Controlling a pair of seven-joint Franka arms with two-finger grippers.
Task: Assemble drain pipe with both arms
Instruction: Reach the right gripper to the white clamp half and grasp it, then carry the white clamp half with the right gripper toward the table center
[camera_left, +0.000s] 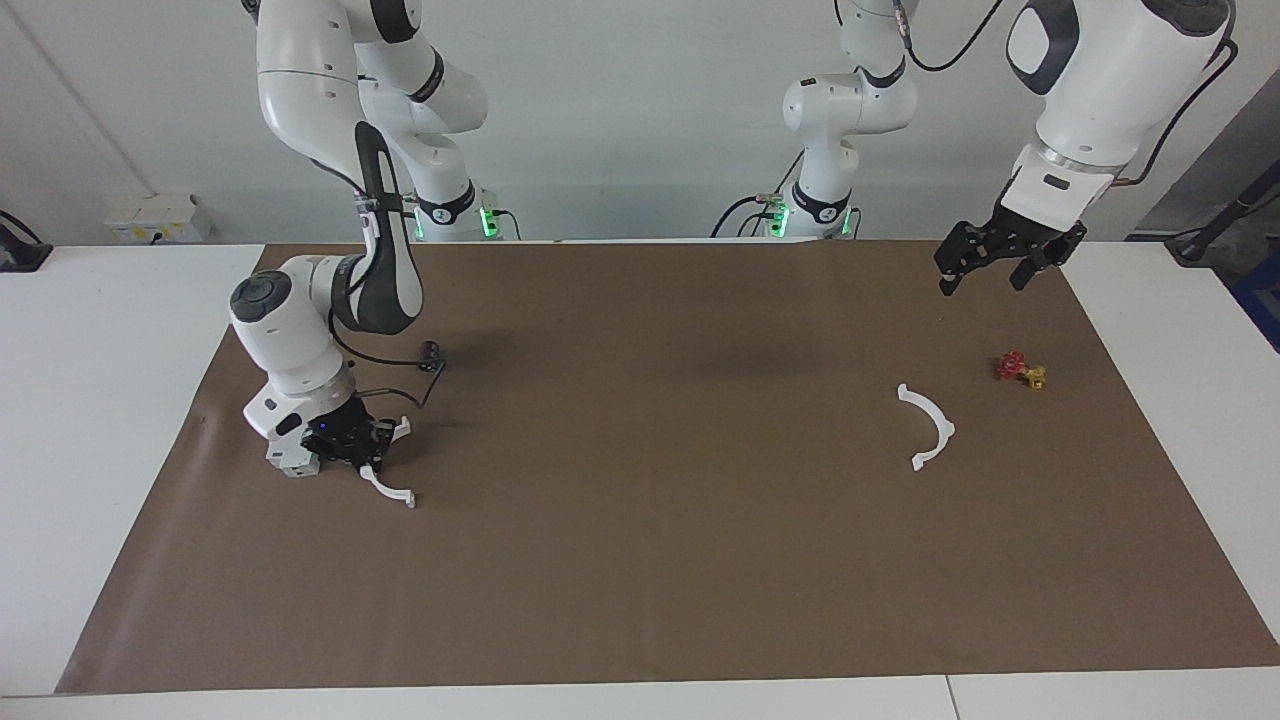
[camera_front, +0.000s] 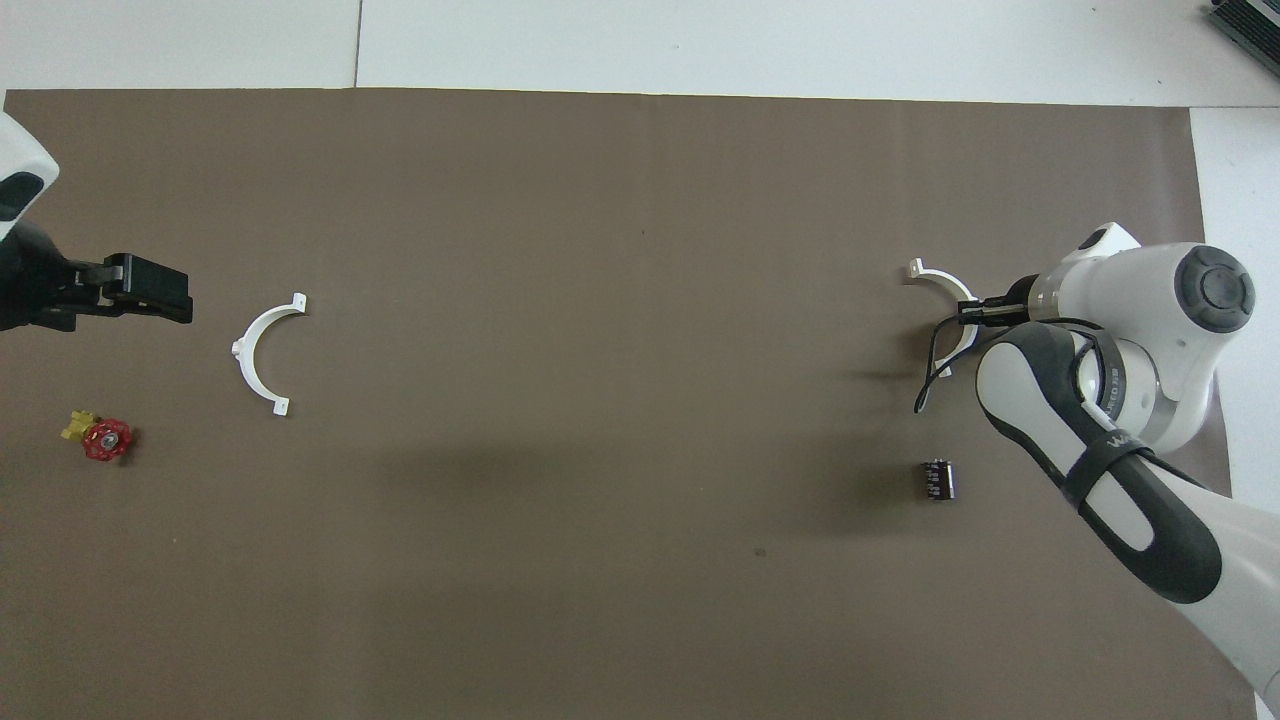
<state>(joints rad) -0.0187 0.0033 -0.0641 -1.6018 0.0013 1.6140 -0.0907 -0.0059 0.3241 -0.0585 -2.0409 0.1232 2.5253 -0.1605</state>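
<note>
The drain pipe lies in two thin white half-ring arcs. One arc (camera_left: 931, 427) (camera_front: 260, 350) lies free on the brown mat toward the left arm's end. The other arc (camera_left: 390, 490) (camera_front: 932, 278) is toward the right arm's end. My right gripper (camera_left: 368, 452) (camera_front: 966, 311) is down at the mat and shut on the middle of this arc, whose ends stick out on both sides. My left gripper (camera_left: 985, 272) (camera_front: 150, 288) is open and empty, up in the air over the mat's corner at the left arm's end, apart from the free arc.
A small red and yellow valve (camera_left: 1020, 370) (camera_front: 100, 437) lies beside the free arc, closer to the table's end. A small black cylinder (camera_left: 430, 350) (camera_front: 938, 480) lies nearer to the robots than the held arc. The brown mat (camera_left: 640, 560) covers the table's middle.
</note>
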